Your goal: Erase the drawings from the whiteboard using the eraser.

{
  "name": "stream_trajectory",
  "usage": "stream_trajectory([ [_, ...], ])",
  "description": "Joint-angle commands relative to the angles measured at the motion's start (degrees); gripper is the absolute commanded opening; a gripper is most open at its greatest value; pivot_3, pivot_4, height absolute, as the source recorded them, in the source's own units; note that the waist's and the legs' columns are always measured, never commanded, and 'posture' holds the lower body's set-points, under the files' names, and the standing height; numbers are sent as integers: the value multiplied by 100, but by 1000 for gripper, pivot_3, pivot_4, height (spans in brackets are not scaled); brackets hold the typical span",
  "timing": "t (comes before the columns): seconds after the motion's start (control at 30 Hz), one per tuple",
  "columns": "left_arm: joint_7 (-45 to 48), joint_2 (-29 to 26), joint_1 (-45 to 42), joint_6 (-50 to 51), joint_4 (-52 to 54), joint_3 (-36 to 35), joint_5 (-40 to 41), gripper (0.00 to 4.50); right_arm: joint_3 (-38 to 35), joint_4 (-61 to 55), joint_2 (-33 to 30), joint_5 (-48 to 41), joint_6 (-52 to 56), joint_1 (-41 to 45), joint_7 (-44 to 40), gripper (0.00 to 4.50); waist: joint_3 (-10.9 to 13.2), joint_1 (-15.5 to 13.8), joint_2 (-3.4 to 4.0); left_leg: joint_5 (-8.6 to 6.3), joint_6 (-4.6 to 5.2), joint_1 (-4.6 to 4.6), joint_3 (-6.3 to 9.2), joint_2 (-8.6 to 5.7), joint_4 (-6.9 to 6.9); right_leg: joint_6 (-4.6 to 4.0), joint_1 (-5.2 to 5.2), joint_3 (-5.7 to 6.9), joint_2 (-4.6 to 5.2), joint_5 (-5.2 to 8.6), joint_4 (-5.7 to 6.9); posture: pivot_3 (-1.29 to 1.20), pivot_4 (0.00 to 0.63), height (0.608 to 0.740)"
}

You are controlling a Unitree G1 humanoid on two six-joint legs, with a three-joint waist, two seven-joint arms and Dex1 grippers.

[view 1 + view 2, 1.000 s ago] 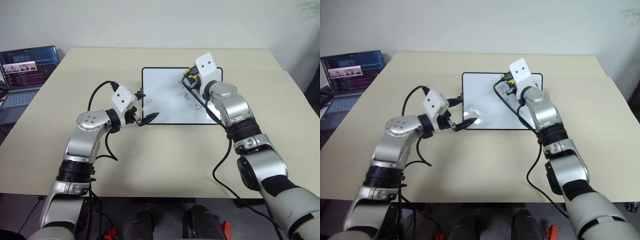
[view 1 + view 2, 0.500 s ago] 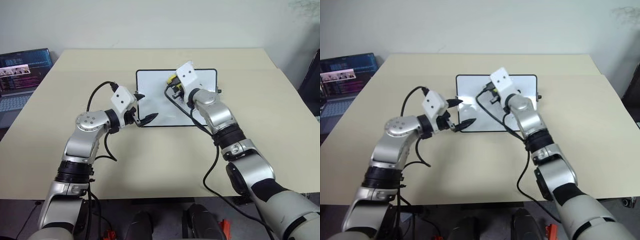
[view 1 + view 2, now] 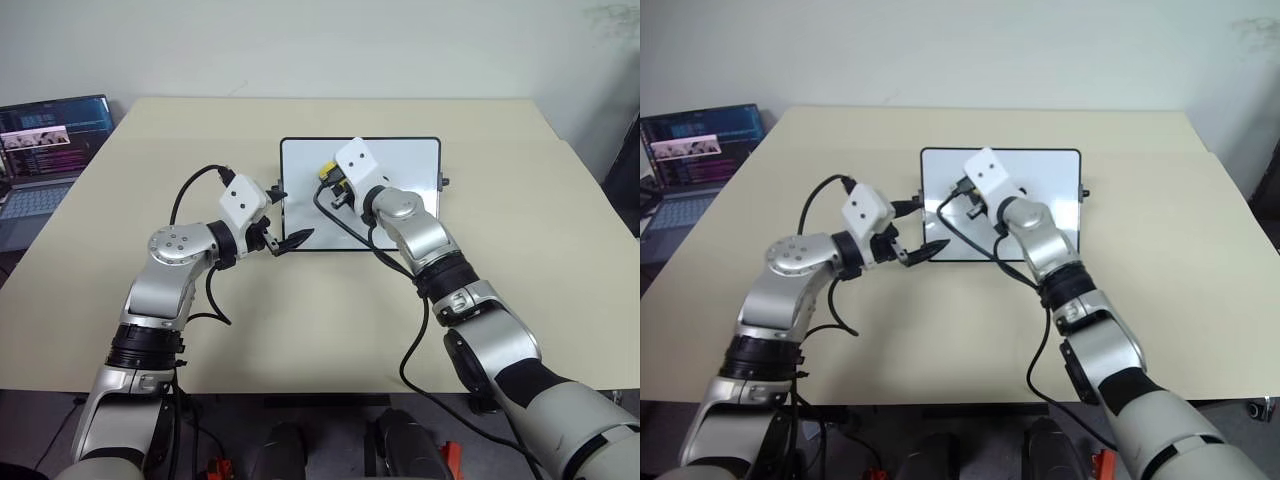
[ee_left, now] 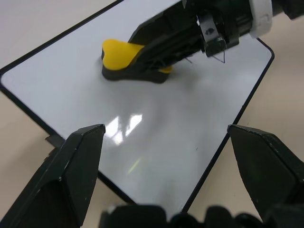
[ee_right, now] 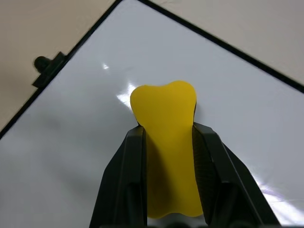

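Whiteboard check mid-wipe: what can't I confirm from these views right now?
- Any blue marker drawings left on the white black-framed whiteboard: head views, the right arm and right gripper cover its middle.
- Board surface under the yellow eraser with its black layer: hidden by the eraser itself in both wrist views.
- Board's far side: cut off by the edge in the left wrist view.

Lighting's pretty even and bright overall, soft overhead light, nothing dim. The table (image 3: 300,330) only gets faint soft shadows under the arms. Main annoyance is glare: the whiteboard (image 4: 156,128) throws back a bright streaky patch in the left wrist view, and a few small glints show in the right wrist view around the eraser (image 5: 166,142), which casts a soft shadow on the board. Left tool (image 4: 164,175) fingers look a bit soft up close. Laptop (image 3: 45,140) screen glows at the edge
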State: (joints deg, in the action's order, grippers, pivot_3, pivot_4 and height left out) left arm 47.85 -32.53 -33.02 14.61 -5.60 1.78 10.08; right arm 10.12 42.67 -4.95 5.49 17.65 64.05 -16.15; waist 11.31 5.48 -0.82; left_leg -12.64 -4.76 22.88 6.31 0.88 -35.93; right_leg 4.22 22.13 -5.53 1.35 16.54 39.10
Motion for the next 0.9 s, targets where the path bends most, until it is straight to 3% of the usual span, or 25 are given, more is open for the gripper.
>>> stream_trajectory([
  [0.03, -47, -66, -118, -48, 166, -137, 39, 4500, -249, 334, -415, 126, 25, 34, 287, 976, -1, -48, -1, 0, 0, 0, 0, 0, -2, 0, -2, 0, 0, 0, -2, 0, 150, 740],
  [0.23, -34, -34, -196, -76, 91, -95, 21, 4500, -339, 591, -917, 152, -116, 16, 439, 976, -7, -102, -11, 3, 2, 0, 1, -2, -5, 2, -7, 2, 1, -1, -4, 0, 150, 740],
  [0.6, 24, -49, -285, -110, 4, -82, 16, 4500, -374, 594, -1056, 74, -198, -49, 392, 974, -9, -60, -14, 3, 3, -3, 0, -1, -3, 2, -8, -1, 0, -1, -5, 0, 150, 740],
  [0.77, 63, -100, -275, -33, 122, -178, 122, 4500, -502, -856, -1141, -409, 336, -370, -569, 974, -8, -54, -14, 3, 3, -2, 0, -1, -2, 2, -6, -1, 0, -1, -6, 0, 150, 740],
  [0.9, 172, -289, -228, 53, 219, -312, 247, 4500, -583, -2481, -1665, -693, 1379, -822, -1267, 973, -4, -57, -9, 3, 3, 13, -1, -1, 8, 1, 12, -1, 0, -1, -7, 0, 150, 740],
])
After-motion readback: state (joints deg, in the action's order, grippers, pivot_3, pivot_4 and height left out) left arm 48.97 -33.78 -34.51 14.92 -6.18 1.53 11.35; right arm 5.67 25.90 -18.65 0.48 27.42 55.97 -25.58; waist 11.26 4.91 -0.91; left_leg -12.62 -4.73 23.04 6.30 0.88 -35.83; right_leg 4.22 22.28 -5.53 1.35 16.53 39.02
